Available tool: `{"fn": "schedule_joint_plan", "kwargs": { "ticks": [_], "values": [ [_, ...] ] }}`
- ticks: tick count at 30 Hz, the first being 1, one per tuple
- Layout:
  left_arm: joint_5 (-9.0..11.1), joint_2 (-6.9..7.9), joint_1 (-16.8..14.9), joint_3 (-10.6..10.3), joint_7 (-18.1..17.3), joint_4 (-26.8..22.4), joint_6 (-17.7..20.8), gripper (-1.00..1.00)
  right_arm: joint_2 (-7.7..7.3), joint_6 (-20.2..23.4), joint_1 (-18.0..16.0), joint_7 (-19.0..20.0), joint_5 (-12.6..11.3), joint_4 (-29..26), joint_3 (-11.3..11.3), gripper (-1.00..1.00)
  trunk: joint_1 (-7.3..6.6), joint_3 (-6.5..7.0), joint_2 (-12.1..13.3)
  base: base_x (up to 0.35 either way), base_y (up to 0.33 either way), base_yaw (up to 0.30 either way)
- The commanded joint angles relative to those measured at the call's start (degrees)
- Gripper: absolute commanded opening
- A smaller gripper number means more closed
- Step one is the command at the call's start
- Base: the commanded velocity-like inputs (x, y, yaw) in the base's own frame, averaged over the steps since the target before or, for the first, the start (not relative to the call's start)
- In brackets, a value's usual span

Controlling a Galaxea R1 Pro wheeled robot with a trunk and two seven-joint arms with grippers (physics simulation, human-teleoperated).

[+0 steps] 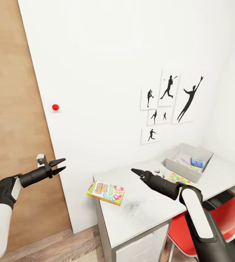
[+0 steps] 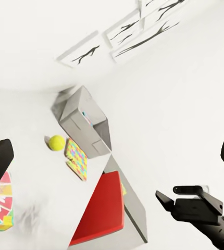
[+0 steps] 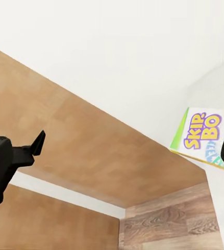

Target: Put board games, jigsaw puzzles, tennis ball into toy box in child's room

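Note:
A Skip-Bo board game [image 1: 105,193] [image 3: 203,136] lies at the white table's [image 1: 150,214] left corner, partly over the edge. The grey toy box [image 1: 183,171] [image 2: 78,127] stands at the far right of the table with a small blue box [image 1: 196,162] inside. A colourful jigsaw puzzle [image 1: 178,179] [image 2: 76,159] lies flat beside it, and a yellow tennis ball [image 2: 57,142] rests close by. My right gripper [image 1: 135,171] [image 3: 117,156] hovers open above the table between game and puzzle. My left gripper [image 1: 58,165] [image 2: 112,156] is open and empty, left of the table.
A red chair [image 1: 226,218] is tucked under the table at the right. A wooden door panel [image 1: 11,109] fills the left side, with wood floor [image 1: 77,243] below. The white wall carries a red button [image 1: 55,107] and black silhouette pictures [image 1: 170,105].

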Motion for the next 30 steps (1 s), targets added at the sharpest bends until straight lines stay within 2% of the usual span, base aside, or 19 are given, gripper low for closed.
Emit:
{"fn": "schedule_joint_plan", "kwargs": {
  "ticks": [1, 8, 30],
  "values": [
    [0.1, 0.03, -0.1, 0.1, -0.2, 0.0, 0.6, 1.00, 0.03, 0.2, -0.1, -0.2, 0.4, 0.0, 0.1, 1.00, 0.25, -0.31, -0.5, 0.000, 0.000, 0.000],
    [0.4, 0.09, -0.1, 0.3, -0.3, 0.1, 0.6, 1.00, 0.03, 0.2, -0.1, -0.2, 1.3, 0.0, 0.4, 1.00, 1.79, -1.56, -3.3, 0.000, 0.000, 0.000],
    [-0.2, -0.26, -0.1, -0.2, 0.7, 1.3, 1.0, 1.00, -0.06, 0.3, -0.1, 0.0, 1.4, -0.1, 0.5, 1.00, 6.62, -5.51, -12.2, 0.000, 0.000, 0.000]
  ]
}}
